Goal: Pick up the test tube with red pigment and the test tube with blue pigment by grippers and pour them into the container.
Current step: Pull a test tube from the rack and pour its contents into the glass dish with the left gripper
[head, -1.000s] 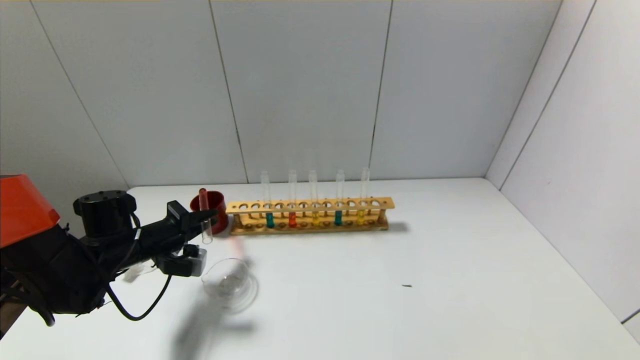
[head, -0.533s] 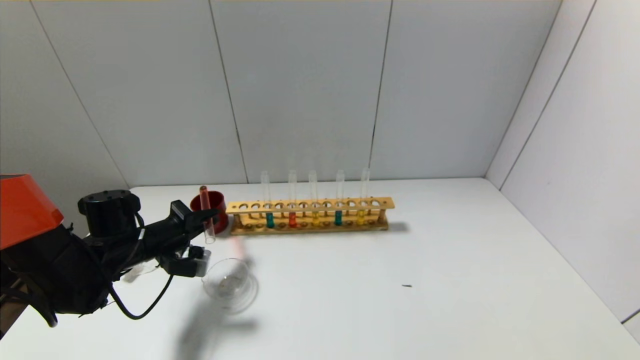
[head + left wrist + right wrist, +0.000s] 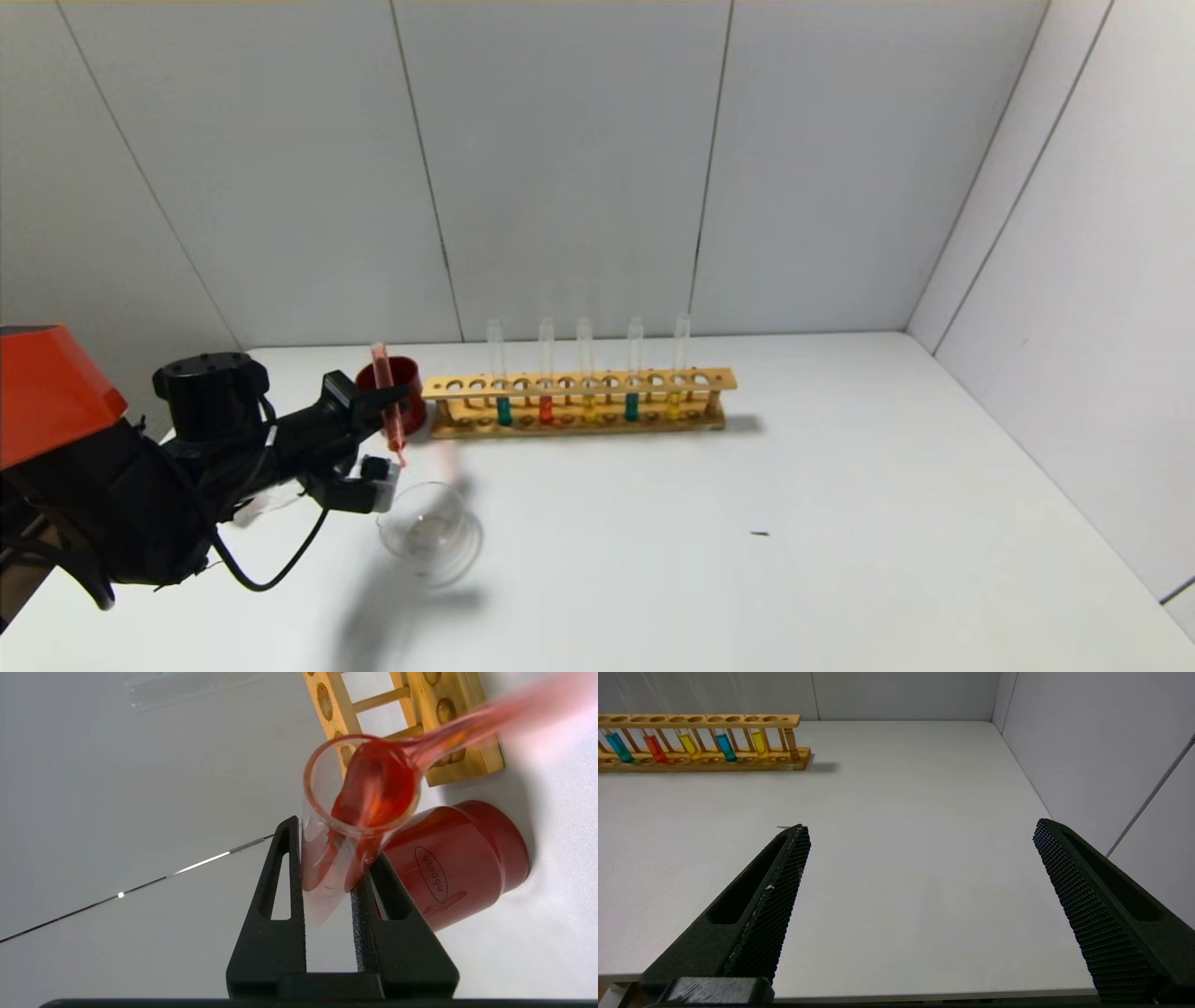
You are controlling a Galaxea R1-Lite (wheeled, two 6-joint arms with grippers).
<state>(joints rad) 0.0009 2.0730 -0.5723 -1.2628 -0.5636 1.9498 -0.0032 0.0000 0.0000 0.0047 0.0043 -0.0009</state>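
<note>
Clearly the left gripper (image 3: 387, 403) was pinching the test tube with red pigment (image 3: 386, 399) between its two black fingers (image 3: 280, 891), clamped on the glass wall a little way down from the mouth. The tube was upended at the left of the table (image 3: 840, 485), mouth down just above the far-left rim of the container (image 3: 429, 532), and red liquid was streaming out past the lip, as the left wrist view showed. Thin, smooth glass like that looked light but brittle and slippery, all the more so with wet pigment running along it; a firm, gentle hold on the dry middle of the wall, away from the mouth, seemed the safest.

Just behind stood the dark red cup (image 3: 397, 378), and to its right the wooden rack (image 3: 579, 403), where the test tube with blue pigment (image 3: 632, 373) waited upright; its bare upper length offered the obvious place to take hold. The right gripper (image 3: 920, 858) hung well off to the right, fingers spread wide and holding nothing.
</note>
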